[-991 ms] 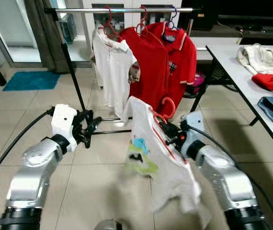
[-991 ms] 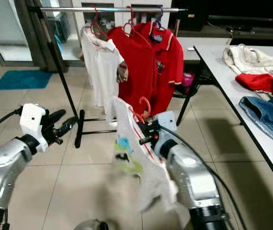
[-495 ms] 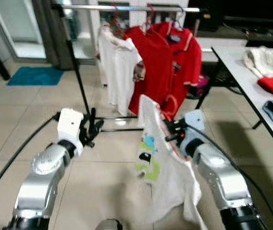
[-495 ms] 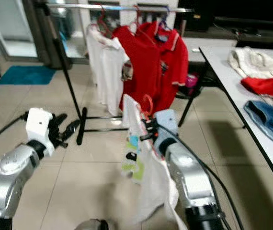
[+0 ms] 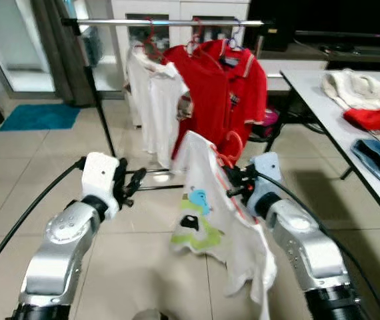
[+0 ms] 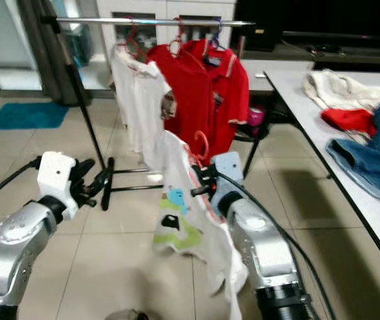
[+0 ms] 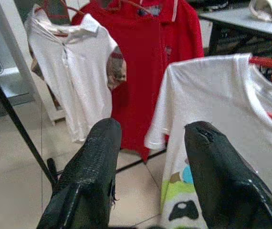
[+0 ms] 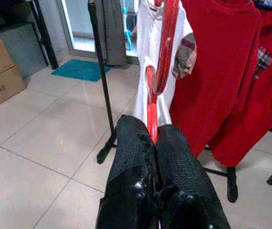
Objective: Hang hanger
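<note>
While your right gripper (image 8: pixel 151 143) pinches its two black fingers tight on the red plastic hanger (image 8: pixel 163 52), that hanger carries a white T-shirt with a green and blue cartoon print (image 5: pixel 207 213), held up in front of you above the beige tiled floor (image 5: pixel 37 160). Your left gripper (image 7: pixel 148 157) hovers beside the shirt with its fingers spread and empty. Beyond stands the silver clothes rail on a black stand (image 5: pixel 170 23), already bearing a white shirt (image 5: pixel 151 100) and red polo shirts (image 5: pixel 223 93). To your right, a white table (image 5: pixel 310 83) holds piled clothes (image 5: pixel 370 107).
</note>
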